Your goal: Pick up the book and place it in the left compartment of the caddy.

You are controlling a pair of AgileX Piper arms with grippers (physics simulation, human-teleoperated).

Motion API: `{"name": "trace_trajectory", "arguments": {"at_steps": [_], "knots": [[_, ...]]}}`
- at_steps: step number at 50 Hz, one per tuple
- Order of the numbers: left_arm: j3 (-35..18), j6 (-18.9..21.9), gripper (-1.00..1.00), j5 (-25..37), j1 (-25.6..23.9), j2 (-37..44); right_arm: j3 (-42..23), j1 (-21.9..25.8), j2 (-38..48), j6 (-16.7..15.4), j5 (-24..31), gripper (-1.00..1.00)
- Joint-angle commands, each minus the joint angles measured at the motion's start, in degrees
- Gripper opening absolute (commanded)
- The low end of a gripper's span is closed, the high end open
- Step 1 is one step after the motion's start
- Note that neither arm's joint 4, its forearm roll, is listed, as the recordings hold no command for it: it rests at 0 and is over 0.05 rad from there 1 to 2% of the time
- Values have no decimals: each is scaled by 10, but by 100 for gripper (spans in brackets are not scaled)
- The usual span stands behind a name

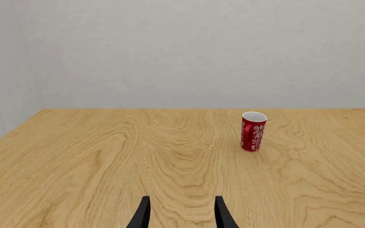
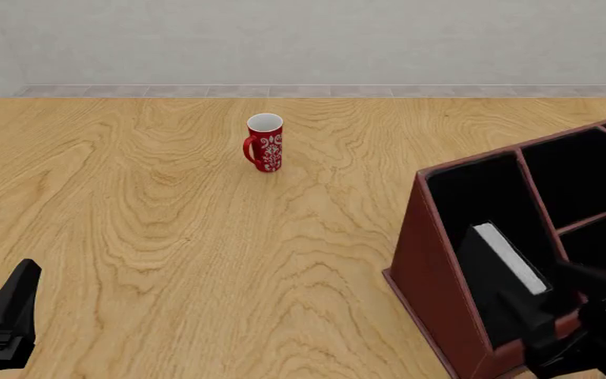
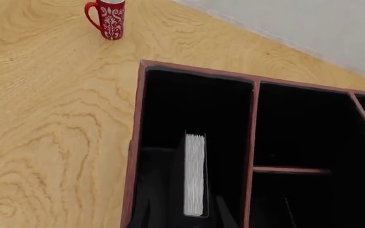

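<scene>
**Book standing in the caddy's long slot**

Nearest, at the lower right of the front view, the right gripper (image 2: 571,328) hangs over the near end of the caddy (image 2: 421,260), dark against its black lining. In the right wrist view its fingers flank the lower end of the book (image 3: 195,175), but black on black hides whether they press it, so I cannot tell if the jaws are clamped or parted. The book stands on edge in the left compartment (image 2: 482,197), white page edges up, which suits a narrow slot; placement looks essentially made.

At the lower left of the front view the left gripper (image 2: 3,320) sits low and clear of the work, probably parked. Its wrist view shows the fingers (image 1: 142,214) apart with nothing between.

Farther off, upper centre, the red mug (image 2: 265,142) stands upright on the table (image 2: 155,229).
</scene>
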Motion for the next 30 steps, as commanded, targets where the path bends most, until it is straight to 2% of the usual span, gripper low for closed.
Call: {"name": "trace_trajectory", "arguments": {"at_steps": [1, 4, 30], "knots": [[0, 0, 100, 0, 0, 0, -40, 1, -28, -3, 50, 100], [0, 0, 100, 0, 0, 0, -71, 9, -38, 2, 77, 100], [0, 0, 100, 0, 0, 0, -222, 37, -84, 5, 207, 100]]}}
